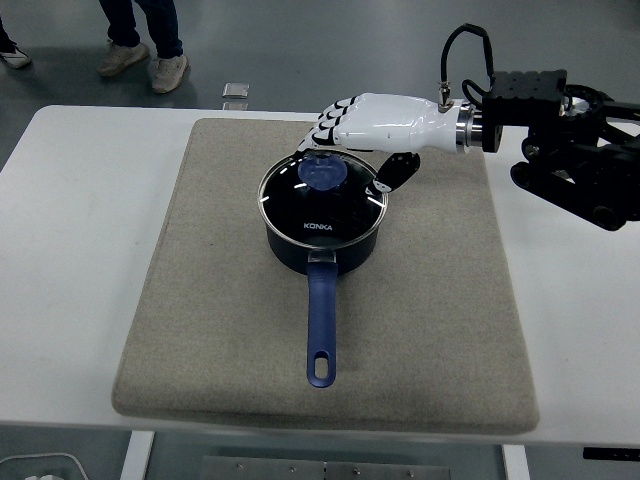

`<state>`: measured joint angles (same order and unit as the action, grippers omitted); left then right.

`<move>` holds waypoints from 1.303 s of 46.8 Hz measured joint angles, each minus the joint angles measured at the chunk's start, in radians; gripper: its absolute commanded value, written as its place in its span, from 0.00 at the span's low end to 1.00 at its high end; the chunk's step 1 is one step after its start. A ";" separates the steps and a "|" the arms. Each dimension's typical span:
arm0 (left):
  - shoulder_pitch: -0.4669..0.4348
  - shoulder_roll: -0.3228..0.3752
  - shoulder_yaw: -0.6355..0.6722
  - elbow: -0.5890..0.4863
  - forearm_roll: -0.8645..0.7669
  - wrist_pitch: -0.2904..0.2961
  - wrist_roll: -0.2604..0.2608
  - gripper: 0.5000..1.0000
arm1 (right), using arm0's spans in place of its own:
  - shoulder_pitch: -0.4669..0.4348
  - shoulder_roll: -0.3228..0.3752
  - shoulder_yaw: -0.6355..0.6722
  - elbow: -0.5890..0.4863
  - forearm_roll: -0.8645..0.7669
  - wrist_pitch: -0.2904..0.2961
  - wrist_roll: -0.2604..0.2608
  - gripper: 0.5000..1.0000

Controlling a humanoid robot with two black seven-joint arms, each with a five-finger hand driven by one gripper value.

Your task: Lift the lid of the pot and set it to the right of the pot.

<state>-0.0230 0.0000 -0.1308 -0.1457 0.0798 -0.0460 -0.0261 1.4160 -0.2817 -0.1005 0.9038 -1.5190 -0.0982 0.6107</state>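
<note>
The right hand (362, 130) covers the far rim of the lid (323, 200), so whether its fingers touch the knob (322, 172) cannot be told. The picture's top edge cuts off a person's legs (140, 25) above the shoes, and the small object (236, 90) on the floor is too small to identify.
</note>
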 measured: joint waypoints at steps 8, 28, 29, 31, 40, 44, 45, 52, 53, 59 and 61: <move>0.000 0.000 0.000 0.000 0.000 0.000 0.000 1.00 | -0.001 0.014 -0.027 0.002 -0.001 -0.002 0.000 0.78; 0.000 0.000 0.000 0.000 0.000 0.000 0.000 1.00 | 0.009 0.018 -0.037 0.012 -0.001 0.000 0.000 0.78; 0.000 0.000 0.000 0.000 0.000 0.000 0.000 1.00 | 0.009 0.018 -0.037 0.012 -0.001 0.000 0.000 0.77; 0.000 0.000 0.000 0.000 0.000 0.000 0.000 1.00 | 0.009 0.018 -0.037 0.012 -0.001 0.000 0.000 0.74; 0.000 0.000 0.000 0.000 0.000 0.000 0.000 1.00 | 0.014 0.018 -0.036 0.015 0.003 0.009 0.000 0.52; 0.000 0.000 0.000 0.000 0.000 0.000 0.000 1.00 | 0.016 0.017 -0.035 0.015 0.004 0.011 0.000 0.43; 0.000 0.000 0.000 0.000 0.000 0.000 0.000 1.00 | 0.017 0.017 -0.035 0.016 0.005 0.011 0.000 0.37; 0.000 0.000 0.000 0.000 0.000 0.000 0.000 1.00 | 0.019 0.017 -0.033 0.016 0.008 0.032 0.000 0.00; 0.000 0.000 0.000 0.000 0.000 0.000 0.000 1.00 | 0.019 0.017 -0.033 0.015 0.008 0.037 0.000 0.00; 0.000 0.000 0.000 0.000 0.000 0.000 0.000 1.00 | 0.019 0.017 -0.028 0.014 0.012 0.057 0.000 0.00; 0.000 0.000 0.000 0.000 0.000 0.000 0.000 1.00 | 0.018 0.017 -0.028 0.014 0.012 0.058 0.000 0.00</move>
<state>-0.0230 0.0000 -0.1312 -0.1457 0.0798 -0.0460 -0.0261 1.4336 -0.2646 -0.1285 0.9174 -1.5070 -0.0401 0.6110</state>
